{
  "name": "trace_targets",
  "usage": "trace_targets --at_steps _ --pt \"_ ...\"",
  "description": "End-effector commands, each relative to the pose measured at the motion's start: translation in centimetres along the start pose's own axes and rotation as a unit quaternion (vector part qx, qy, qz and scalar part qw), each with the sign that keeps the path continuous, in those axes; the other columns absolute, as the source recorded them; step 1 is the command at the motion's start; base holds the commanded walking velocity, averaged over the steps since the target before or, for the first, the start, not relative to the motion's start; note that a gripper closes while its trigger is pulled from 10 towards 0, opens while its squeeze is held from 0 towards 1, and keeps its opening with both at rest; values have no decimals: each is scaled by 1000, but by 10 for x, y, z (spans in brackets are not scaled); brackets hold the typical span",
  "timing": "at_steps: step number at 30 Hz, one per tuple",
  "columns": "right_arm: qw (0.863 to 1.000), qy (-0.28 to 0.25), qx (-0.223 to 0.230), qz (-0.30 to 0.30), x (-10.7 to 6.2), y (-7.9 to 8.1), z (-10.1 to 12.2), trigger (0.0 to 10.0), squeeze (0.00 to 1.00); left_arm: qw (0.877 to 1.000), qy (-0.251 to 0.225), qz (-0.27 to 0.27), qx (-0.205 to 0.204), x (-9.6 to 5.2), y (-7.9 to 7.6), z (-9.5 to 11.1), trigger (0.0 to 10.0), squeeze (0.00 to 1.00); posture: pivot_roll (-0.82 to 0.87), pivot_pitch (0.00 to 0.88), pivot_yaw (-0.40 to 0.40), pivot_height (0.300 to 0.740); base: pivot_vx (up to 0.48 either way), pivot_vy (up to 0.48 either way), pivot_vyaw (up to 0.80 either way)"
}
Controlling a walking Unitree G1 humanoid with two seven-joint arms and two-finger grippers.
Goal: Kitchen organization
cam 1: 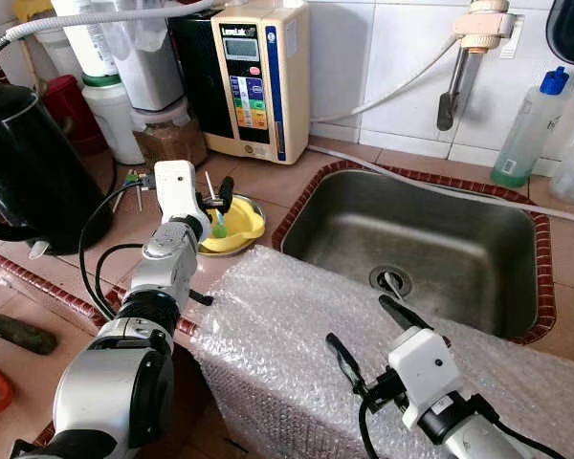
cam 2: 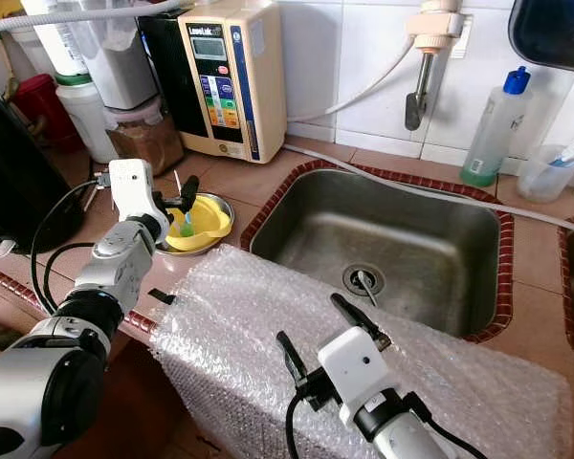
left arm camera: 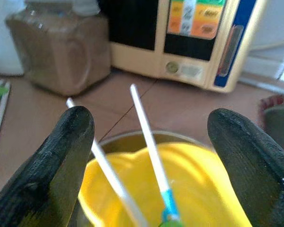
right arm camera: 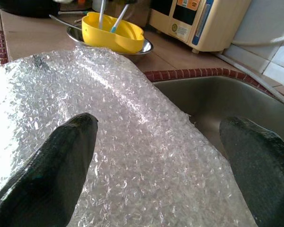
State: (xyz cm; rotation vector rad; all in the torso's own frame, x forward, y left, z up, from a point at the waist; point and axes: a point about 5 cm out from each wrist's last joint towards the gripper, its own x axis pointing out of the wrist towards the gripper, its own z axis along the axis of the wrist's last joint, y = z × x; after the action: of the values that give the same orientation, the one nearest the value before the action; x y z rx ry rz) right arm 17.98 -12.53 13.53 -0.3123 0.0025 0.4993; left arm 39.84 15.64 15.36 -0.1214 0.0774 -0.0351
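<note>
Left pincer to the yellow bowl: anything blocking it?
Nothing visible. The left pincer hangs open right over the yellow bowl, fingers either side of the two white sticks standing in it. Those sticks sit in the gap, so they would be caught first.

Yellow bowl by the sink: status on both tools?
Left tool open, poised over yellow bowl, two sticks between its fingers. Right tool open above bubble wrap. Nothing gripped.
</note>
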Motion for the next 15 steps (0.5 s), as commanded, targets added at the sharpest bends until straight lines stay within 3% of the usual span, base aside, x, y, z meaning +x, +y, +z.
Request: trace_targets --at_steps 1,5,11,12,14,15 --pt "1000 -7 -2 -4 -2 0 5 10000 153 1000 -6 10 2 3 1 8 10000 0 -142 0 133 740 0 0 0" --pt "1000 -18 20 -14 -5 0 9 10000 161 999 6 40 10 3 5 5 10000 0 -148 0 137 740 0 0 0" --pt "998 -35 32 -31 -5 -2 18 10000 165 998 36 41 3 2 6 -4 10000 0 -158 0 145 740 0 0 0" --pt "998 -35 31 -30 -5 -1 19 10000 165 998 38 43 -6 2 4 -5 5451 0 -162 0 147 740 0 0 0" --pt "998 -35 31 -30 -6 -1 19 10000 165 998 38 42 -7 2 4 -6 5451 0 -162 0 147 740 0 0 0" --pt "999 -33 32 -31 -7 0 19 10000 169 998 39 43 -9 2 2 -6 4745 0 -167 0 148 740 0 0 0"
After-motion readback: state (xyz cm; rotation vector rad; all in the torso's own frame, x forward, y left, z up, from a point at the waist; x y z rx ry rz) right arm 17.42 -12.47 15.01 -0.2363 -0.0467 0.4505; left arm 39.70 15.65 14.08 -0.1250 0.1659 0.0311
